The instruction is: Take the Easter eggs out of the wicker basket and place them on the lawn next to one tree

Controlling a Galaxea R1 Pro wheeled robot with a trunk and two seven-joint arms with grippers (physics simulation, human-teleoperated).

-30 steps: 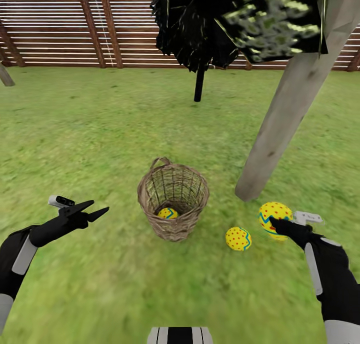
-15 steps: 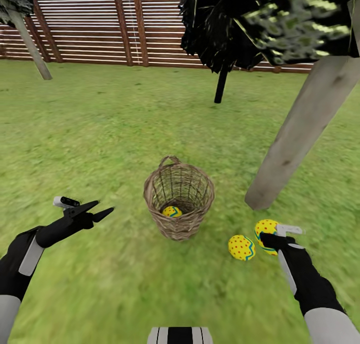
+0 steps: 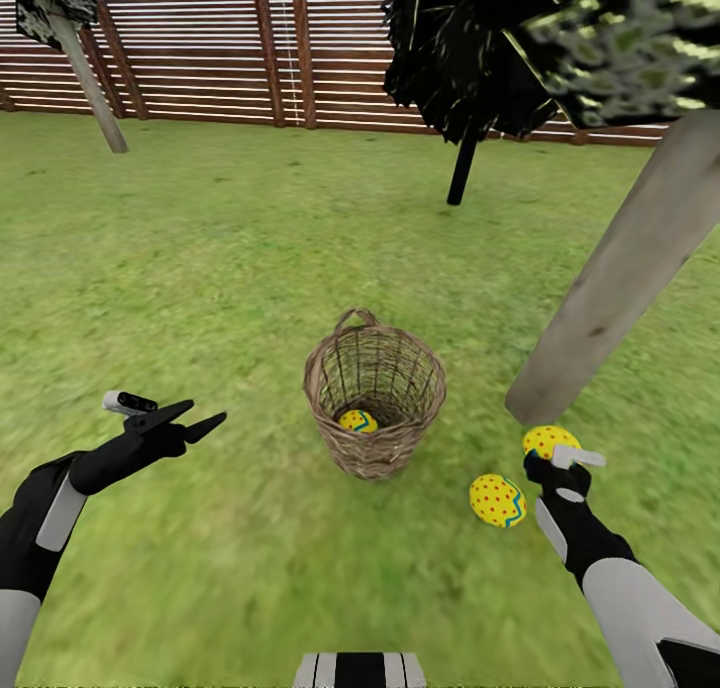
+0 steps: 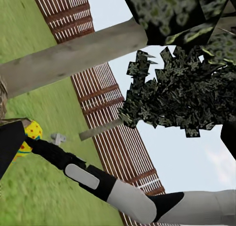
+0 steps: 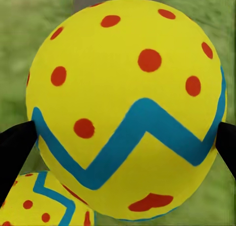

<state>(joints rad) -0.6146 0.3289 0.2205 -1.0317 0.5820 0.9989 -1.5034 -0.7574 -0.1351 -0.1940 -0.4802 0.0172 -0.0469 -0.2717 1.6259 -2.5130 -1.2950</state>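
Broadly, a fenced garden under open sky: short green lawn (image 3: 200, 268), slatted brown wooden fence (image 3: 200, 58) behind, thin black-trunked tree (image 3: 462, 168) mid-ground. Leaning pale trunk of the chosen tree (image 3: 600, 308) at right, foot planted in the grass; second pale trunk (image 3: 90, 83) far left. Grass apparently flat around the trunk foot; no paving or stones in sight.

Brown wicker basket (image 3: 376, 398) upright near centre, loop handle on its far rim, one egg in the basket (image 3: 358, 421) on the bottom. Egg on the grass (image 3: 498, 500) between basket and trunk foot, near the tree, apart from both.

Right claw (image 3: 550, 453) clamped on the held egg (image 3: 548, 440), low and just before the trunk foot; in the right wrist view, black fingertips (image 5: 17, 142) pressing either side of the held egg (image 5: 125, 108), grass and trunk blurred beyond. Left claw (image 3: 185, 420) apart, empty, hovering well left of the basket.

Risks, as judged:
- Release from too high: round egg likely to roll off the grass away from the tree.
- Descent drifting sideways: possible knock against the egg already lying close by.
- Narrow grip across a smooth curved shell: possible slip before set-down.
- Third egg deep inside tall woven walls: reaching claw likely to tip the light basket.
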